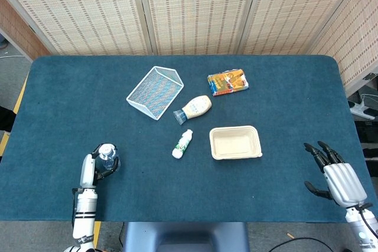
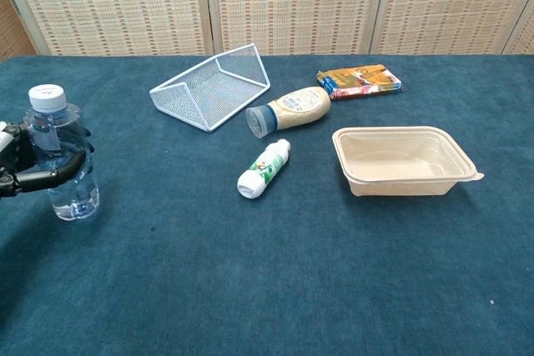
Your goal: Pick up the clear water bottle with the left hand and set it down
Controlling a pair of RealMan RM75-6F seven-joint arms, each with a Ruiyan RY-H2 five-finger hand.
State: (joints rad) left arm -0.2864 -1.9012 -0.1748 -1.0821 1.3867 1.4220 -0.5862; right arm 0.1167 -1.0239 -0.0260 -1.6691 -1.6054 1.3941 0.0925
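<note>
Left hand (image 2: pixel 25 174) is wrapped around the clear water bottle (image 2: pixel 65 156), dark fingers (image 2: pixel 58 177) curling across the front of it at about mid-height. The bottle stands upright with its white cap on top, at the near left of the blue table (image 2: pixel 275 289); its base looks to be touching the cloth in the chest view, though whether its weight is resting there cannot be told. From the head view the same bottle (image 1: pixel 107 156) sits just right of the left hand (image 1: pixel 91 169), close to the table's near edge.

Over on the near right, the right hand (image 1: pixel 335 176) hangs by the table's corner, fingers spread apart and holding nothing; only the head view shows it.

Middle of the table: a small white bottle with a green label (image 2: pixel 264 168) lies on its side, cap pointing to the far right. Just beyond it a cream squeeze bottle with a blue cap (image 2: pixel 292 110) also lies down, cap end to the left. To its far left a white wire basket (image 2: pixel 213 85) is tipped over on its side. A beige food tray (image 2: pixel 405 160) sits open to the right of the 2 bottles, and a flat orange snack packet (image 2: pixel 359 81) lies further back, near the screen wall.
</note>
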